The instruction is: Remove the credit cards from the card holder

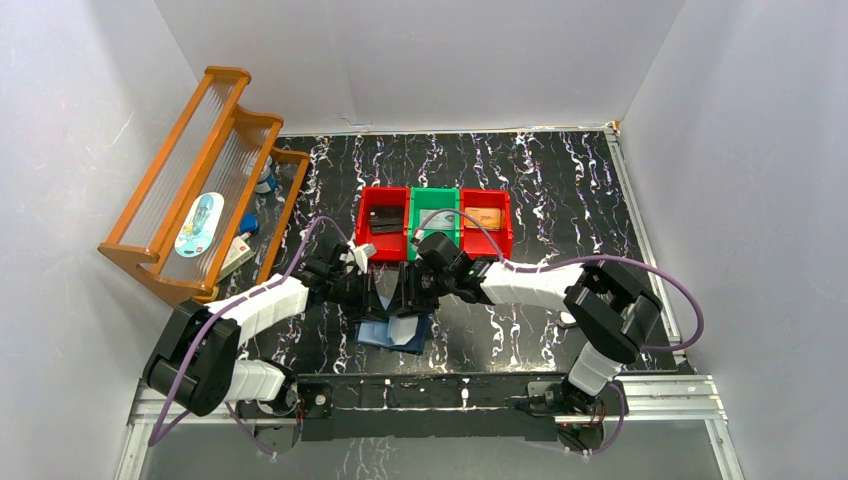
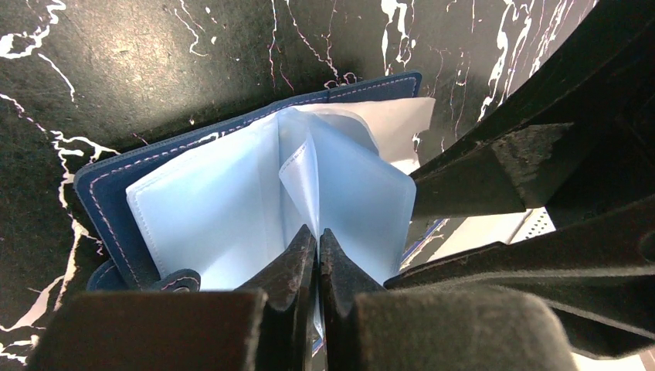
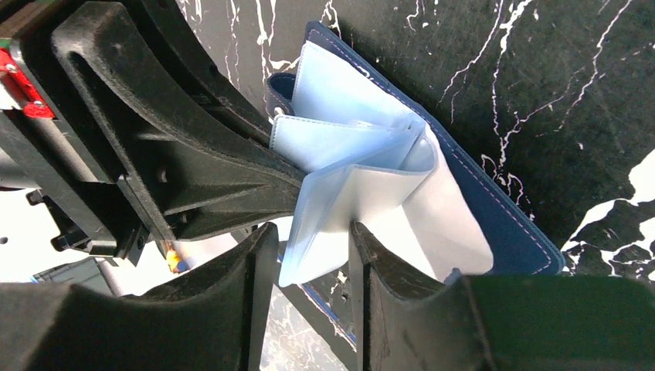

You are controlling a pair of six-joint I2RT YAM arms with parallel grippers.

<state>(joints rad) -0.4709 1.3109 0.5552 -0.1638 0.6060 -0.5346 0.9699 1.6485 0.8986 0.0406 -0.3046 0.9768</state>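
The navy card holder (image 1: 392, 332) lies open on the black marbled table, its pale blue sleeves (image 2: 224, 209) fanned upward. My left gripper (image 2: 317, 236) is shut on the lower edge of one upright sleeve (image 2: 305, 174). My right gripper (image 3: 313, 232) comes in from the other side, open, with the corner of another sleeve (image 3: 347, 201) between its fingers and a gap on the right of it. No card shows inside the sleeves. In the top view both grippers (image 1: 378, 298) (image 1: 408, 300) meet just above the holder. A dark credit card (image 1: 385, 227) lies in the left red bin (image 1: 383, 200).
Behind the grippers stand three bins in a row: the left red one, a green one (image 1: 434, 197) and another red one (image 1: 486, 245) with an orange card (image 1: 486, 218). A wooden rack (image 1: 215, 150) with small items leans at the left wall.
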